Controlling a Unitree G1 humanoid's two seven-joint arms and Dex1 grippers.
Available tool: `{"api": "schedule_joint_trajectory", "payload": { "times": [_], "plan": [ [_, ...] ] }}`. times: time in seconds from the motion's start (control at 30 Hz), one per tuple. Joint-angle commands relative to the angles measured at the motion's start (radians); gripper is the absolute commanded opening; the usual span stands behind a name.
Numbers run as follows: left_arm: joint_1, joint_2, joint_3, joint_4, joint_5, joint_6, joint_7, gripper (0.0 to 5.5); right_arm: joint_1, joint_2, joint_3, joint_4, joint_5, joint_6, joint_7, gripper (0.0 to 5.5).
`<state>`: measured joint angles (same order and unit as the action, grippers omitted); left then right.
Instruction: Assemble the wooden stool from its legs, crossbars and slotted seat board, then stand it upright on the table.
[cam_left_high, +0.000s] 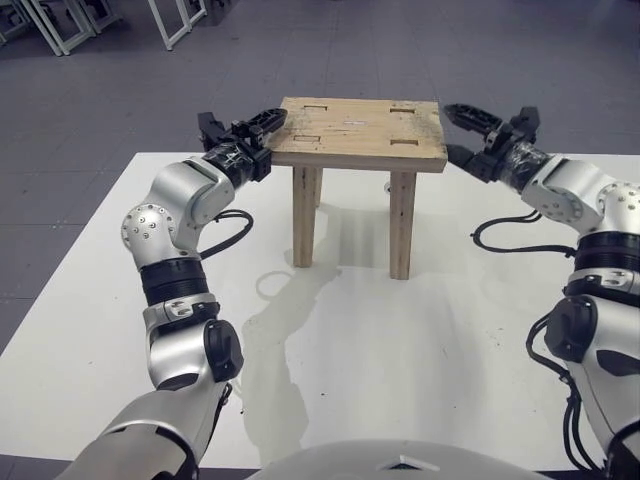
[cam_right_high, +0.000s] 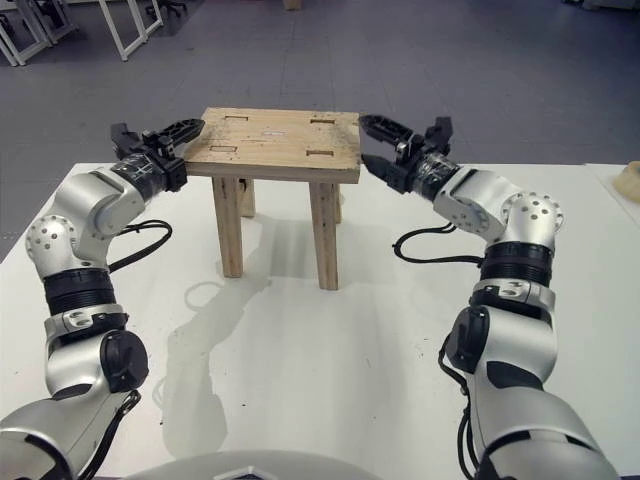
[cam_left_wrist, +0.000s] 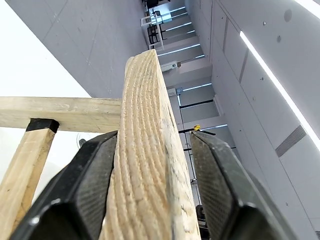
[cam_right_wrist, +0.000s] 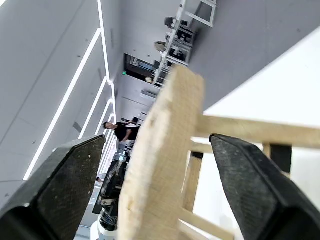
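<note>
The wooden stool stands upright on the white table (cam_left_high: 400, 370), its slotted seat board (cam_left_high: 355, 130) on top and its legs (cam_left_high: 304, 215) under it. My left gripper (cam_left_high: 245, 125) is at the seat's left edge, open, one finger above the board and one below. In the left wrist view the board edge (cam_left_wrist: 145, 150) runs between the pads (cam_left_wrist: 87, 180), with a gap on one side. My right gripper (cam_left_high: 462, 135) is at the seat's right edge, open wide. Its fingers (cam_right_wrist: 65, 185) straddle the board (cam_right_wrist: 160, 150).
A black cable (cam_left_high: 235, 225) loops in the air beside the left arm, another (cam_left_high: 510, 235) beside the right arm. The table's far edge runs just behind the stool, with grey floor beyond. A pale object (cam_right_high: 630, 180) lies at the table's far right.
</note>
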<state>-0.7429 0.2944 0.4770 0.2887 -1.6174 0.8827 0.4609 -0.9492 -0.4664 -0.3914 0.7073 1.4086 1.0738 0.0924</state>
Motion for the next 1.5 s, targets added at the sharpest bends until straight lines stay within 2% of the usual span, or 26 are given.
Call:
{"api": "schedule_joint_trajectory", "payload": {
  "times": [0.03, 0.1, 0.23, 0.3, 0.4, 0.47, 0.57, 0.67, 0.73, 0.83, 0.93, 1.07, 1.2, 1.3, 1.4, 1.5],
  "plan": [
    [-0.018, 0.119, 0.020, -0.067, 0.057, 0.016, -0.035, 2.46, -0.083, -0.036, 0.007, -0.026, -0.146, -0.084, 0.062, 3.85],
    [-0.024, 0.125, 0.032, -0.062, 0.041, 0.026, -0.036, 2.46, -0.096, -0.027, 0.019, -0.049, -0.204, -0.105, 0.089, 3.85],
    [0.035, 0.106, 0.009, -0.001, 0.031, 0.093, -0.037, 3.13, -0.108, 0.017, 0.014, -0.089, -0.245, -0.074, 0.116, 3.90],
    [0.073, 0.127, 0.016, -0.005, 0.123, 0.030, -0.092, 3.51, -0.106, 0.040, 0.037, -0.153, -0.279, -0.086, 0.132, 3.90],
    [0.078, 0.165, 0.028, -0.090, 0.139, 0.028, -0.131, 3.51, -0.084, 0.067, 0.117, -0.315, -0.398, -0.170, 0.150, 3.90],
    [0.023, 0.201, 0.008, -0.174, 0.206, -0.014, -0.211, 3.51, -0.078, 0.086, 0.203, -0.422, -0.525, -0.269, 0.155, 3.90],
    [-0.189, 0.248, -0.050, -0.195, 0.406, -0.187, -0.338, 3.51, -0.105, 0.148, 0.299, -0.464, -0.691, -0.439, 0.182, 3.90],
    [-0.389, 0.220, -0.177, -0.093, 0.663, -0.403, -0.481, 3.51, -0.170, 0.219, 0.321, -0.362, -0.788, -0.596, 0.226, 3.90],
    [-0.413, 0.167, -0.266, 0.020, 0.811, -0.496, -0.558, 3.51, -0.213, 0.262, 0.316, -0.248, -0.829, -0.677, 0.260, 3.90],
    [-0.335, 0.106, -0.306, 0.197, 0.947, -0.597, -0.617, 3.51, -0.250, 0.341, 0.314, -0.056, -0.872, -0.774, 0.319, 3.90],
    [-0.229, 0.065, -0.334, 0.387, 1.076, -0.666, -0.621, 3.51, -0.203, 0.405, 0.343, 0.175, -0.941, -0.794, 0.381, 3.90],
    [-0.067, -0.009, -0.382, 0.563, 1.190, -0.589, -0.621, 3.51, -0.109, 0.417, 0.374, 0.385, -1.061, -0.827, 0.372, 3.90],
    [-0.069, -0.003, -0.369, 0.512, 1.203, -0.566, -0.651, 3.51, -0.130, 0.386, 0.358, 0.376, -1.082, -0.847, 0.402, 3.90],
    [-0.103, 0.000, -0.331, 0.411, 1.201, -0.648, -0.637, 3.51, -0.129, 0.371, 0.319, 0.290, -1.071, -0.949, 0.423, 3.90],
    [-0.087, -0.017, -0.286, 0.206, 1.186, -0.722, -0.621, 3.51, -0.083, 0.367, 0.255, 0.074, -1.013, -1.011, 0.442, 3.90],
    [-0.014, -0.031, -0.258, -0.079, 1.174, -0.743, -0.593, 3.51, 0.017, 0.373, 0.220, -0.236, -0.958, -0.946, 0.387, 3.90]
  ]
}}
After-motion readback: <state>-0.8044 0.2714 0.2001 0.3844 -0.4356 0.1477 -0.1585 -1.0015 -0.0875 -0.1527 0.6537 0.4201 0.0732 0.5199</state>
